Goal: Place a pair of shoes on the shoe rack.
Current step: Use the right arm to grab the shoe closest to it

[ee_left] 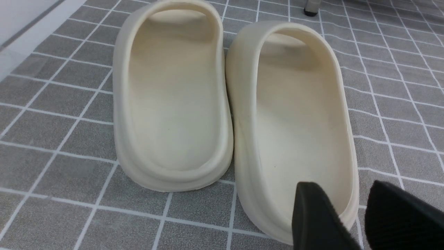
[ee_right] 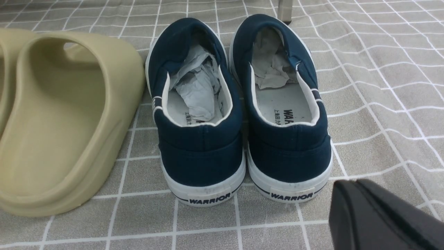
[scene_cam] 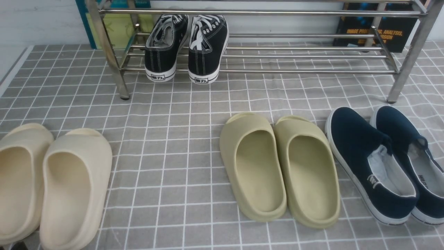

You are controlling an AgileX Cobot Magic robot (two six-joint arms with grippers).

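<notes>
The pair of shoes, two navy slip-ons (scene_cam: 360, 152) with white soles, stands side by side on the checked cloth at the front right, toes toward the shoe rack (scene_cam: 263, 13). In the right wrist view their heels (ee_right: 199, 152) face me, with crumpled paper stuffed inside. My right gripper (ee_right: 355, 184) is shut and empty, just behind the heel of one navy shoe (ee_right: 288, 152) and not touching it. My left gripper (ee_left: 341, 189) is open and empty, hanging over the heel rim of a cream slide (ee_left: 295, 104). Only the tip of my left gripper shows in the front view, at the bottom left corner.
Black lace-up sneakers (scene_cam: 187, 48) sit on the rack's lower bars at the left. Olive slides (scene_cam: 281, 166) lie in the middle, right next to the navy pair. Cream slides (scene_cam: 52, 180) lie at the front left. Books (scene_cam: 392, 33) lean behind the rack.
</notes>
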